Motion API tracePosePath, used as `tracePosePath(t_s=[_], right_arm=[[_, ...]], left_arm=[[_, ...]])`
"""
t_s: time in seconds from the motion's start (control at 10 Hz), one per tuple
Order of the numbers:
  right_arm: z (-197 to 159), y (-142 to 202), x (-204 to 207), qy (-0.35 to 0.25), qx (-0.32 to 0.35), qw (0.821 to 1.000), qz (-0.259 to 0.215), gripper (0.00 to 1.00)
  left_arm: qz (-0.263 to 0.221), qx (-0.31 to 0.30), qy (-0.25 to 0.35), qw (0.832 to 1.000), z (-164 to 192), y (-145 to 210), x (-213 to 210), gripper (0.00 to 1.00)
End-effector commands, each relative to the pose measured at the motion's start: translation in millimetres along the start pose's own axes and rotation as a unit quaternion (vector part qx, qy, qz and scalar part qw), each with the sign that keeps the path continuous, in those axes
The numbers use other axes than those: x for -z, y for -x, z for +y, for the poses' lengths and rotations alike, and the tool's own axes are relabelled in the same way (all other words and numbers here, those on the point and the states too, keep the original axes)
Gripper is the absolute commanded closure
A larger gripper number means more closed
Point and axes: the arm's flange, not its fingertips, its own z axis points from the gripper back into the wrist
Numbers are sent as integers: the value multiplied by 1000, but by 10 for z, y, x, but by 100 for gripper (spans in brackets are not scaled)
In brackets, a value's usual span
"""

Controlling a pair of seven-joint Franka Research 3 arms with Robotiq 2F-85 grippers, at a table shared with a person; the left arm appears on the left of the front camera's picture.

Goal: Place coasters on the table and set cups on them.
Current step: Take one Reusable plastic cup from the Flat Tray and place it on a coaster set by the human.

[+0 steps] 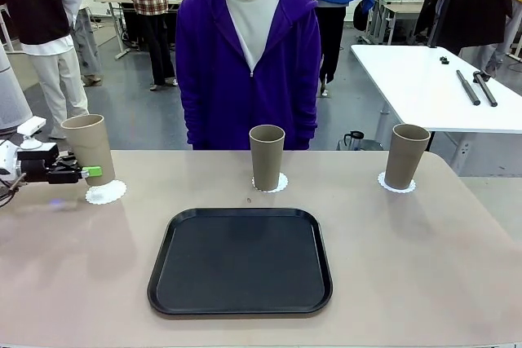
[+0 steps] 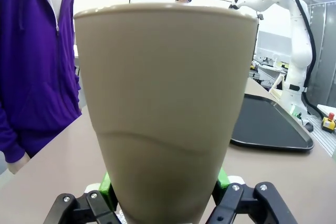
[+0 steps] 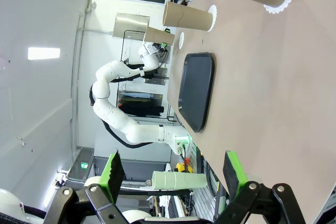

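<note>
The left gripper (image 1: 91, 172) is clamped on the left cup (image 1: 90, 148), low on its side. The cup sits at the far left of the table (image 1: 408, 266), right at the left doily (image 1: 106, 193). It leans a bit, with its top tipped to the left. Its bottom looks like it is on the far edge of the doily, not the middle, but I cannot tell if it touches.

To do this step well, the arm should stand the cup up straight, line its bottom up with the middle of the doily, and go down slowly. It should let go only when the cup rests flat, so the thin paper does not slide or fold.

The cup's long side runs up and down, with the open mouth on top.

The right gripper (image 3: 173, 174) has its fingers wide apart and holds nothing.
</note>
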Motion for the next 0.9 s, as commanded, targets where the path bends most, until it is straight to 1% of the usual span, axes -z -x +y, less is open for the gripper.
tracePosePath(t_s=[0.0, 0.2, 0.3, 0.8], right_arm=[[27, 12, -4, -2, 4, 1000, 1, 0], [27, 12, -4, -2, 4, 1000, 1, 0], [27, 12, -4, -2, 4, 1000, 1, 0], [27, 12, -4, -2, 4, 1000, 1, 0]], left_arm=[[16, 13, 1, 1000, 61, 56, 47, 19], [30, 36, 12, 999, 58, 175, 37, 19], [31, 36, 18, 999, 78, 210, 31, 19], [21, 44, 45, 998, 66, 347, 18, 19]])
